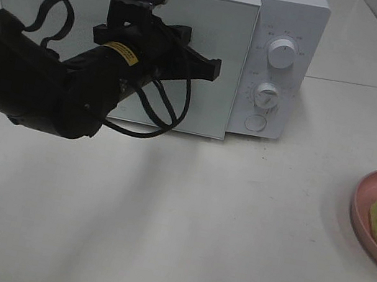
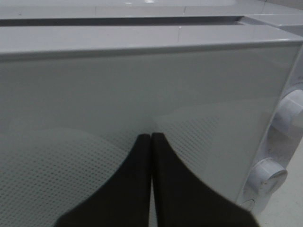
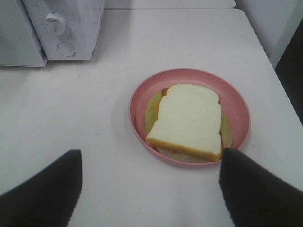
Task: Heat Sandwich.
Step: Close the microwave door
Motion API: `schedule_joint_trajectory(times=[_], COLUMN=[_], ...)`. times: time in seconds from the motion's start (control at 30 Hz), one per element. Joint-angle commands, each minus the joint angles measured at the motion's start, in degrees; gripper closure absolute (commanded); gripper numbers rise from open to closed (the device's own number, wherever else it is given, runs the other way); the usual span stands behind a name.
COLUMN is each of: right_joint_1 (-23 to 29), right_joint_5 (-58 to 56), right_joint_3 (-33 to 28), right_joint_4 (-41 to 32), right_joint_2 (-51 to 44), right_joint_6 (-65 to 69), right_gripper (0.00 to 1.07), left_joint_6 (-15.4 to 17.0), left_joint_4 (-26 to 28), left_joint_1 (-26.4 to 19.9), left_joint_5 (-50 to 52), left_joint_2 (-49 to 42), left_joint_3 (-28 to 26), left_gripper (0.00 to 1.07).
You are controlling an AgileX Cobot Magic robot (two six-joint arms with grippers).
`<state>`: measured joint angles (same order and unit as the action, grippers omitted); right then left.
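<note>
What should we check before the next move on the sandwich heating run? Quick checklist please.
1. Microwave door open: not ok, only slightly ajar.
2. Left gripper at the door: ok, shut, tips close to the glass; contact cannot tell.
3. Right gripper free: ok, open, holding nothing.
4. Sandwich on the pink plate: ok, lying flat.
5. Table between plate and microwave clear: ok.
6. Dials set: cannot tell.

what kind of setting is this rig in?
Probably a mock kitchen counter in a lab. A white microwave with two dials stands at the back of a plain white table, and a sandwich sits on a pink plate. Tiled wall behind, nothing else domestic in view.
</note>
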<state>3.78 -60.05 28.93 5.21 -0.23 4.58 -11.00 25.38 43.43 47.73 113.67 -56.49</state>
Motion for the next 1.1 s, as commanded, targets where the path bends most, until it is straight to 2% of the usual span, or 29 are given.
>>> schedule_joint_trajectory(times=[0.03,0.13,0.37,0.6,1.1], right_joint_1=[-0.4,-0.4,-0.4,-0.4,-0.4], right_joint_5=[0.6,0.6,0.6,0.6,0.6], right_joint_3=[0.0,0.0,0.0,0.0,0.0], right_joint_4=[0.1,0.1,0.1,0.1,0.1], right_joint_2=[-1.5,-1.5,-1.5,-1.5,-1.5], right_joint_6=[-0.8,-0.8,-0.8,-0.8,-0.8], right_gripper=[0.31,0.31,0.31,0.31,0.31], left_joint_6=[-0.3,-0.4,-0.6,-0.6,-0.6], left_joint_4=[1.3,1.5,3.3,2.8,2.8], left_joint_1=[-0.2,-0.4,-1.8,-3.6,-3.5], left_joint_5=[0.2,-1.6,-2.1,-3.8,-4.3], left_joint_2=[1.1,2.7,3.5,4.8,4.6], left_joint_3=[-2.5,-5.4,-6.9,-9.1,-9.1], left_gripper=[1.06,1.06,1.06,1.06,1.06])
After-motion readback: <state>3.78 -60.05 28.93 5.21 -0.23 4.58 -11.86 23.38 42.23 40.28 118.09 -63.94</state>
